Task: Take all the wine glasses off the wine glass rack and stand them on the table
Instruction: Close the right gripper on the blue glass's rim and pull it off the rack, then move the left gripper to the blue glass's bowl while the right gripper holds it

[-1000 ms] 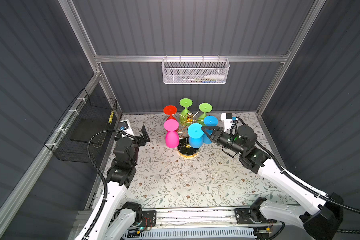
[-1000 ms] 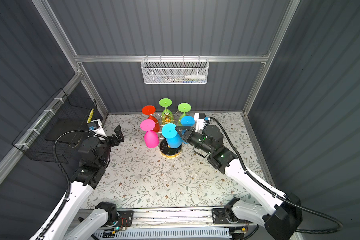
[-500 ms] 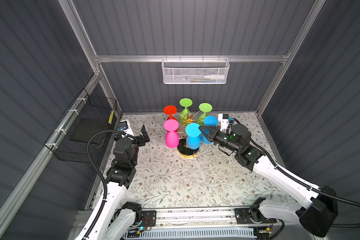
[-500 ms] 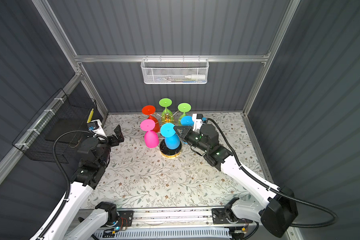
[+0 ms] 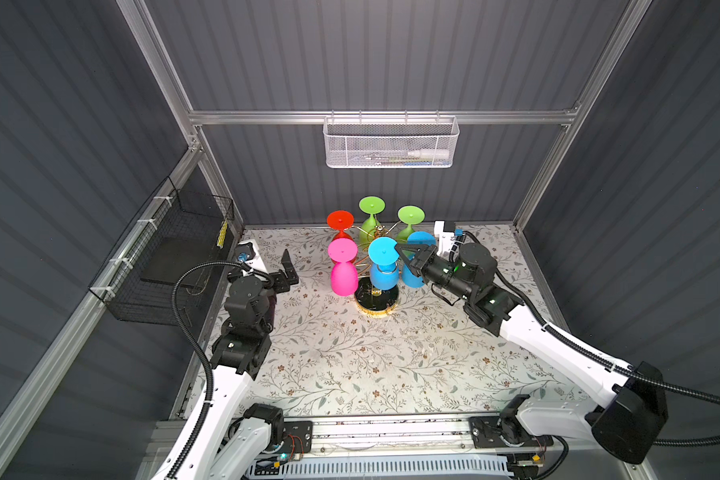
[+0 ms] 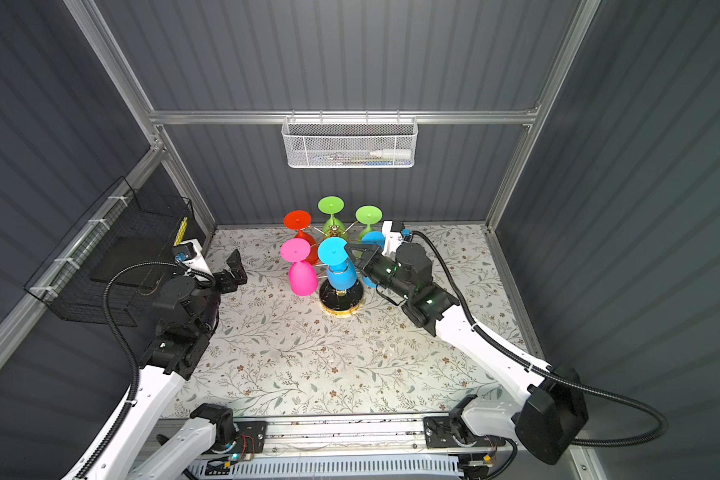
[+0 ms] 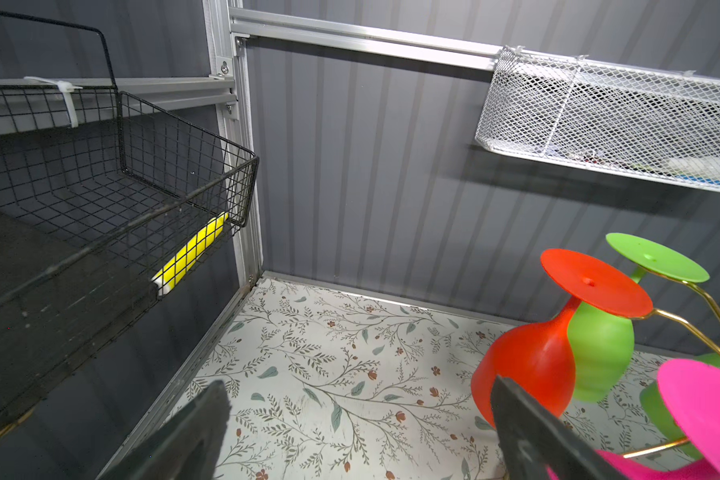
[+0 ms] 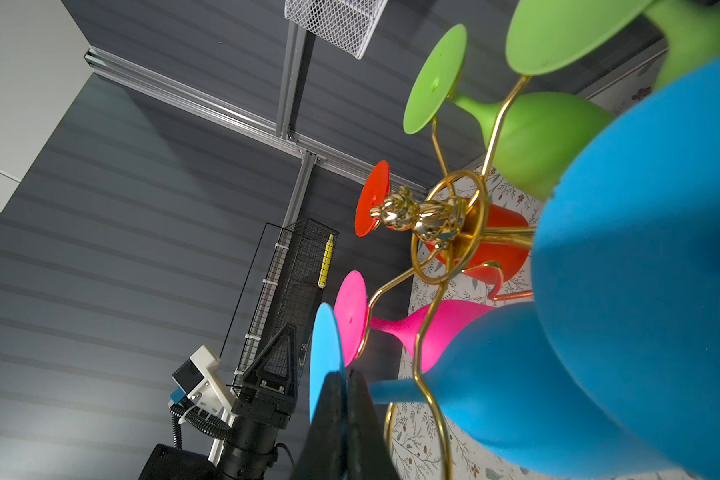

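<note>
Wine glass rack (image 5: 376,306) stands far-centre on counter (image 5: 350,361), black gold-rimmed base flat. Five glasses hang bowl-down, feet up: red glass (image 5: 340,220) and 2 green glasses (image 5: 371,205) on far side, pink glass (image 5: 343,278) at left, far blue glass (image 5: 420,240) at right. Near blue wine glass (image 5: 384,274) is held by R gripper over the base.

R gripper (image 5: 398,248) points in from right, fingers pressed together w/ thin glass foot between. Its tips sit at the foot rim of the near blue wine glass; contact: yes. Right wrist view: tips (image 8: 346,380) overlap that foot disc.

L gripper (image 5: 289,269) is spread wide and empty, left of the rack, apart from the pink glass.

White mesh basket (image 5: 391,143) hangs on the far wall, black wire basket (image 5: 171,257) on the left wall.
</note>
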`<state>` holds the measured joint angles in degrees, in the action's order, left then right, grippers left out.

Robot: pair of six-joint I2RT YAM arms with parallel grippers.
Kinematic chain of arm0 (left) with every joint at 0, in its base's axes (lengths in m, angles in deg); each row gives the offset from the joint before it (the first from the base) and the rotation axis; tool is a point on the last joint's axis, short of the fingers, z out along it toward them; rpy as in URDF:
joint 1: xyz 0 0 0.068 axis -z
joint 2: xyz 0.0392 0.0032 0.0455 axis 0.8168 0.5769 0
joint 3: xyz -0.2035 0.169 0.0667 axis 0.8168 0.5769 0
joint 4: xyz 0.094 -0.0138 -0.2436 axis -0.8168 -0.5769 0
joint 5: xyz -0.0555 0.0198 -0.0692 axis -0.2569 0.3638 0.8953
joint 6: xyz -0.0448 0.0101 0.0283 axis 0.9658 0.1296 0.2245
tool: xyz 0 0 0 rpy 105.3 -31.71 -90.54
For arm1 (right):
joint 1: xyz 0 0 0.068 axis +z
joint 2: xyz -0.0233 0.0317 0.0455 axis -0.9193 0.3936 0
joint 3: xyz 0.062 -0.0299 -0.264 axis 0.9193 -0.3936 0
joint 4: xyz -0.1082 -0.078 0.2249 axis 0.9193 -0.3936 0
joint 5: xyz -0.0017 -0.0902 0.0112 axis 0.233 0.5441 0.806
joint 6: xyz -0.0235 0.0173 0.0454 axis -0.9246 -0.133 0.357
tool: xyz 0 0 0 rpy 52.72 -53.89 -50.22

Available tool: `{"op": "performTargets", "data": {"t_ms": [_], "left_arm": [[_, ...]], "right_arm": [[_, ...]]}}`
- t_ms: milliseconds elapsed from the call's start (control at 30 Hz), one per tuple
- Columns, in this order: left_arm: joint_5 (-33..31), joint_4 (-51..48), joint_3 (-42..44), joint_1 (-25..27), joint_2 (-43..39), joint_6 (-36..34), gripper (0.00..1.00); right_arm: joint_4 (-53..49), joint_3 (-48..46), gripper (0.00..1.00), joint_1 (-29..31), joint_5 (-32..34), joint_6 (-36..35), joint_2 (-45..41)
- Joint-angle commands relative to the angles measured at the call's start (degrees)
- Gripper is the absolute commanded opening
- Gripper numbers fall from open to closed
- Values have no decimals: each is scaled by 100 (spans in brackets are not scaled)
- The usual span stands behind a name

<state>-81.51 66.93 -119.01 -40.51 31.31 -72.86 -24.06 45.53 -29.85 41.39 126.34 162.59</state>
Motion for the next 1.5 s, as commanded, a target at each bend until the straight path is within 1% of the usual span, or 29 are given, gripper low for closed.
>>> {"op": "performTargets", "data": {"t_ms": [0, 500, 933, 1000, 1100, 1233, 1267, 1300, 1433, 1467], "left_arm": [[6, -90, -84, -11, -98, 6, 100], [16, -93, -75, -11, -135, 25, 100], [28, -102, -107, -12, -135, 146, 100], [118, -88, -102, -11, -156, 183, 100], [359, -79, -84, -11, -229, 187, 100], [1061, 138, 60, -11, -455, -131, 100], [1225, 204, 88, -11, -530, -224, 100], [1355, 267, 124, -11, -582, -287, 100], [2474, 731, 329, -11, -776, -720, 100], [2760, 831, 373, -11, -799, -777, 100]], "right_arm": [[233, 261, 0, 61, 77, 16, 105], [215, 479, 0, 250, -167, 19, 437], [-133, 63, 0, 401, -330, 16, -40], [-162, 1, 0, 421, -389, 16, -144], [-183, -57, 0, 417, -541, 8, -336], [-358, -19, 0, 418, -715, -73, -623], [-429, 7, 0, 423, -947, -118, -694], [-499, 20, 0, 421, -994, -143, -756], [-553, 47, 0, 420, -1216, -125, -874], [-548, 61, 0, 419, -1285, -129, -1049]]}}
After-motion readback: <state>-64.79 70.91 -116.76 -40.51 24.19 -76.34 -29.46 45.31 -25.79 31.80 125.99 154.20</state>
